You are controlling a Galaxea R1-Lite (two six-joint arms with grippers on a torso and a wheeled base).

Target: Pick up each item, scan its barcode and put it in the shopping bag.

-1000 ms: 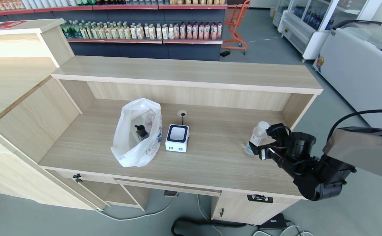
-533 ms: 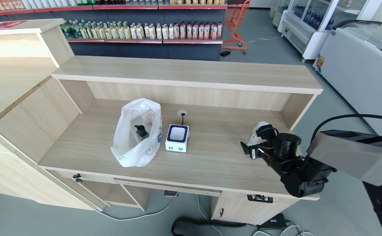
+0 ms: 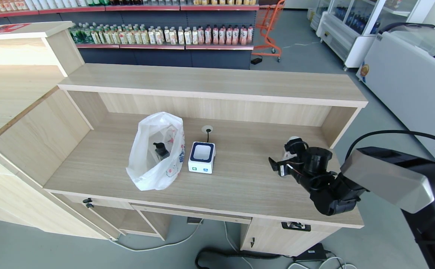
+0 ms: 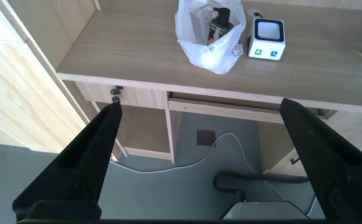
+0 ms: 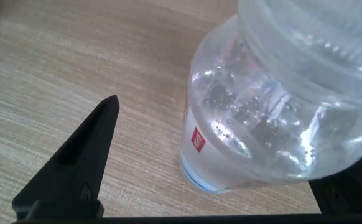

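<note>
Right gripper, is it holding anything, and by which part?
Nothing is held. The right gripper is open around the clear bottle standing on the counter, with a gap between one finger and the bottle.

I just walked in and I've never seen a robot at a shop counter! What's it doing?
The robot is working at the checkout. Its right tool is open around a clear bottle standing on the counter, one finger on each side, not yet squeezing it. A white scanner sits in the middle, and beside it a shopping bag already has a dark pump bottle inside. The left tool is open too, out in front of the counter, holding nothing.
</note>
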